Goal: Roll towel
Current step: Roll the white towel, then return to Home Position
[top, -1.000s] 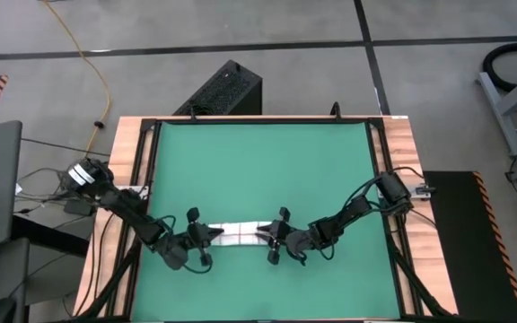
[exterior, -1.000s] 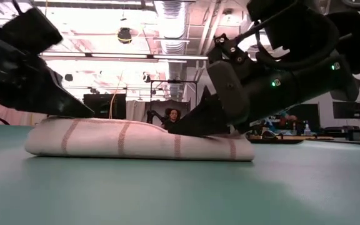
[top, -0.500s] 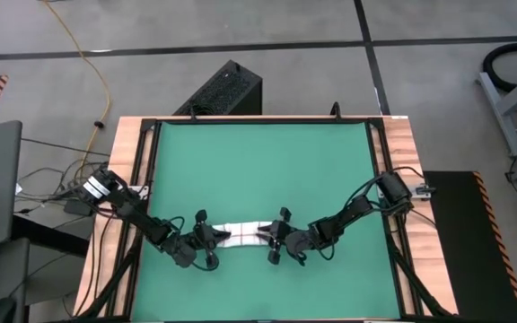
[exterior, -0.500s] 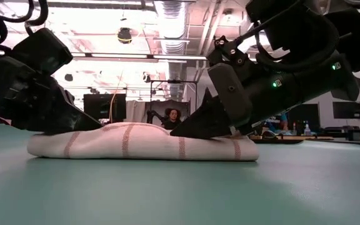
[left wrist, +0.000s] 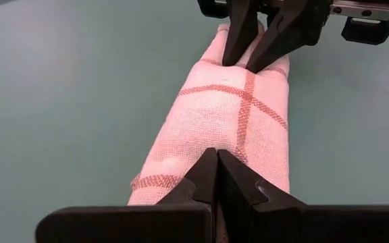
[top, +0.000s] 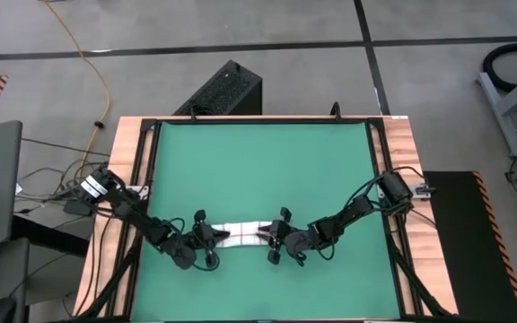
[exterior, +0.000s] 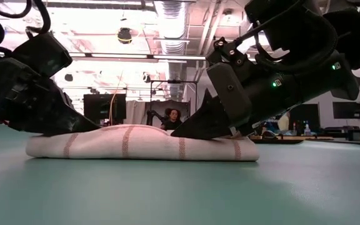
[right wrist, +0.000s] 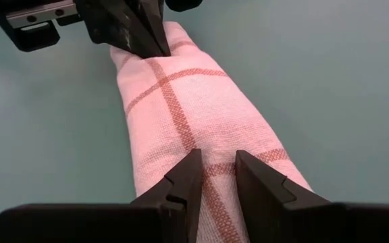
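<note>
The towel point(top: 240, 231), white with red-brown grid lines, lies rolled up on the green mat point(top: 258, 161), near its middle, a little toward the front, its length running left to right. In the low view the roll point(exterior: 136, 144) rests flat on its underside. My left gripper point(left wrist: 217, 158) is shut, with its tips on the roll's left end. My right gripper point(right wrist: 218, 165) sits on the roll's right part, its fingers a little apart with cloth between them. Each wrist view shows the other gripper at the roll's far end. My left gripper rests its shut fingertips point(exterior: 92, 127) on top of the roll near its left end point(left wrist: 211, 138). The fingers slant down from the table's left and lie along the roll, which stays on the mat. My right gripper has the top cloth of the roll point(right wrist: 216, 145), a little in from its right end, between its two fingers. The fingers point(exterior: 195, 125) slant down from the table's right, along the roll. One layer or several, I cannot tell. The roll stays on the mat.
The mat has free room toward the far edge and on both sides of the roll. A black frame and wooden table edges point(top: 128, 179) border it. A black box point(top: 227, 90) stands on the floor beyond the far edge. A person point(exterior: 170, 115) sits in the room behind.
My left gripper has come down and a little toward the table's right, tipping further down, until its shut tips rest on the roll's left end. The towel roll has stayed where it was.
</note>
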{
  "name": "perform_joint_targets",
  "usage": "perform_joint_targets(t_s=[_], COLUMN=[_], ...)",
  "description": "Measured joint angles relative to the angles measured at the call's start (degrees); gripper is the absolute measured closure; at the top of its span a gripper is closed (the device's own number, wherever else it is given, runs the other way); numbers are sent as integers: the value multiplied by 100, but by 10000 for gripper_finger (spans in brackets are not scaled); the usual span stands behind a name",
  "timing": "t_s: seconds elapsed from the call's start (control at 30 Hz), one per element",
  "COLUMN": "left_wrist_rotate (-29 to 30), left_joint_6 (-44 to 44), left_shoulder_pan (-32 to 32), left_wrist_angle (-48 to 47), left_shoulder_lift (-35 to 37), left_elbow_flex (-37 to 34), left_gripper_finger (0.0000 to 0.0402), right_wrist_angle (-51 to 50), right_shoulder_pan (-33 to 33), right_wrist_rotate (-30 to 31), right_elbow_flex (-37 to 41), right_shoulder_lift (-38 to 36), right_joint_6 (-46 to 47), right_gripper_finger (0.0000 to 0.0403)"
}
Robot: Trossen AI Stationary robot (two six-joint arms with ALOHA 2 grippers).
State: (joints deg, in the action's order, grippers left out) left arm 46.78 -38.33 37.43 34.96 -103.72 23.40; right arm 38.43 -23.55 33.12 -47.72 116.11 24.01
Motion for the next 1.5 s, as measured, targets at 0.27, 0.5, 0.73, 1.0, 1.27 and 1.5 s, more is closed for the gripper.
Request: perform_joint_targets(t_s=[0.27,0.5,0.73,1.0,1.27,1.5], left_wrist_rotate=[19,-142,-222,-164,-148,105], left_joint_6=[-88,-557,-319,-21,859,2151], left_shoulder_pan=[199,214,218,253,389,439], left_wrist_angle=[-556,-2334,-3062,-3062,-2824,-2650], left_shoulder_lift=[395,1509,2300,2671,3469,4795], left_elbow_flex=[-33,-59,-88,-63,-59,-12], left_gripper_finger=[401,402,401,401,402,402], right_wrist_angle=[-135,-179,45,-50,-49,-634], right_shoulder_pan=[0,0,-3,-52,-44,-131], right_wrist_rotate=[-4,-20,-20,-33,-43,-72], right_elbow_flex=[0,0,13,37,33,24], right_shoulder_lift=[0,0,8,-451,-1338,-2872], right_joint_6=[35,129,95,-414,-1012,-2255], right_gripper_finger=[291,291,291,291,291,291])
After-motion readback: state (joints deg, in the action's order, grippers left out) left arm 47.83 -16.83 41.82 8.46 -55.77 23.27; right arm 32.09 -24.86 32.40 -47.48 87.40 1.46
